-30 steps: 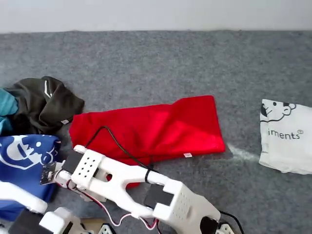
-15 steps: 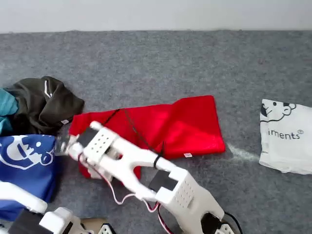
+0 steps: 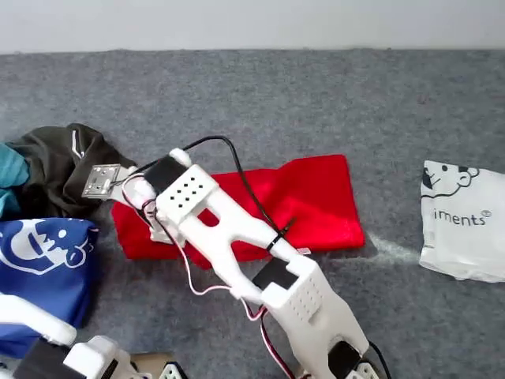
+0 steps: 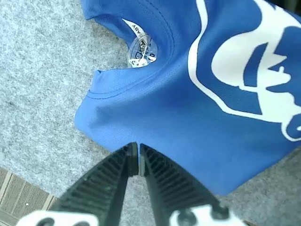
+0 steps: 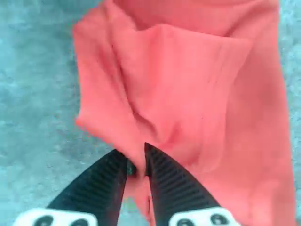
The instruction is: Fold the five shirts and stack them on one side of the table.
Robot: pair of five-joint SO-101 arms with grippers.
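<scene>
Near the middle of the grey felt-covered table (image 3: 316, 103) lies the red shirt (image 3: 316, 201), already doubled into a long band. Its long axis runs left to right, the right end sitting a little farther back than the left, and a small tag shows at its near edge. The right gripper (image 5: 136, 162) has its jaws pressed together on a raised fold of red cloth at the band's left end, so the likely step in hand is laying the near edge of that part back onto the band. By my judgement the task is at an early stage. A white shirt (image 3: 465, 225) lies flat and squared at the right side, well apart from the red one, and looks like the only finished fold and the start of the stack. At the left side three garments wait unfolded: a blue shirt (image 3: 43, 260) with a white print nearest, a crumpled dark olive shirt (image 3: 67, 170) beyond it, and a teal shirt (image 3: 9, 178) at the edge. The left gripper (image 4: 139, 157) is closed above the blue shirt and holds nothing.
</scene>
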